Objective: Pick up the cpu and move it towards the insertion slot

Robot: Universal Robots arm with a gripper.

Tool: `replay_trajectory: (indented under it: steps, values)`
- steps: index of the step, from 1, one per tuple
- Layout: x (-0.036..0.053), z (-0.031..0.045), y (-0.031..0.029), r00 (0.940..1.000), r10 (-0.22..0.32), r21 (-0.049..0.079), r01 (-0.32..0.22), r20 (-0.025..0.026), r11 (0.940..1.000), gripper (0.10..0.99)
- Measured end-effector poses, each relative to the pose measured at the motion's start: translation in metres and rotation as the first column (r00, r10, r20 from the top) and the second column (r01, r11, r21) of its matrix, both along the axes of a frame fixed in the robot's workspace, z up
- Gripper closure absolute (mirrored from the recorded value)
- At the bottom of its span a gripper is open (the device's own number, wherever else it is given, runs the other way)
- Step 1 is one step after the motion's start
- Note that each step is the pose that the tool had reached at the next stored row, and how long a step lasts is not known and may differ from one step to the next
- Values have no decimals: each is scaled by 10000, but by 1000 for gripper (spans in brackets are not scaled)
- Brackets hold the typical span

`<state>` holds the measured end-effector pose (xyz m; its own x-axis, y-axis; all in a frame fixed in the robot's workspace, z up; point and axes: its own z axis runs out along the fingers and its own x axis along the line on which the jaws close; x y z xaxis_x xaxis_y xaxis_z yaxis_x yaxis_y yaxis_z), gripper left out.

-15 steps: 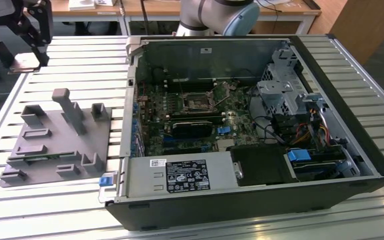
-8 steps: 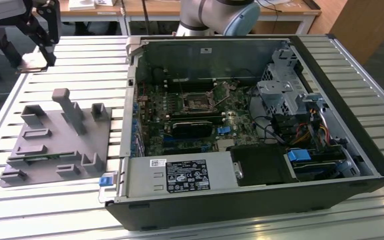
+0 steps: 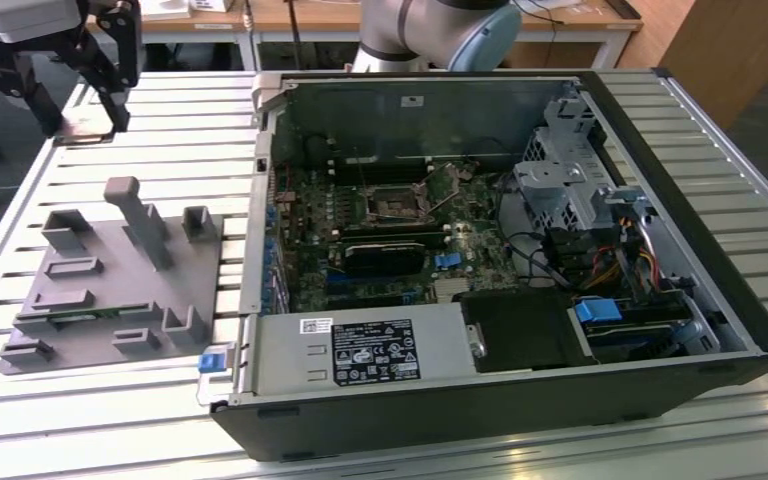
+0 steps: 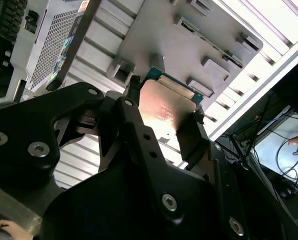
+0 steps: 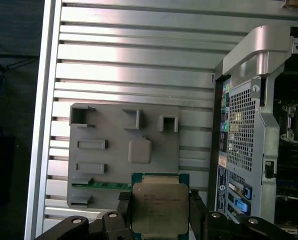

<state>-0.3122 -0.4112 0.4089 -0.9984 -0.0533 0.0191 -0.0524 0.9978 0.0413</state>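
So the end effector (image 5: 160,220) is clamped on the cpu (image 5: 160,207), one black finger (image 5: 124,207) against each side edge of the chip, closed in only as far as the chip's width. In the first wrist view you see the silvery metal top with its green rim sitting square between the fingers. In the second wrist view the same cpu (image 4: 166,107) shows up as a shiny plate catching a warm reflection, with the end effector (image 4: 164,112) pinching it from both sides.

In the exterior view the end effector (image 3: 84,115) hangs above the slatted metal counter (image 3: 117,420), held up off it, over the far corner.

Counting things: one cpu, one grey fixture plate (image 5: 119,150) lying on the counter below and, in the exterior view, in front of the end effector, and one open computer case (image 3: 491,270) off to the side of it. The fixture plate (image 3: 111,280) has a bunch of raised blocks plus one tall post (image 3: 137,215).

One insertion slot (image 3: 398,200) sits on the motherboard inside the case, silver frame with a dark centre, well apart from the end effector, so the cpu is nowhere near it right now.
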Motion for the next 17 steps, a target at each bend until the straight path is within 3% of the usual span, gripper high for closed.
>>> replay_trajectory:
  steps: [17]
  values:
    - [270,0,0,10000,0,0,0,0,10000,545]
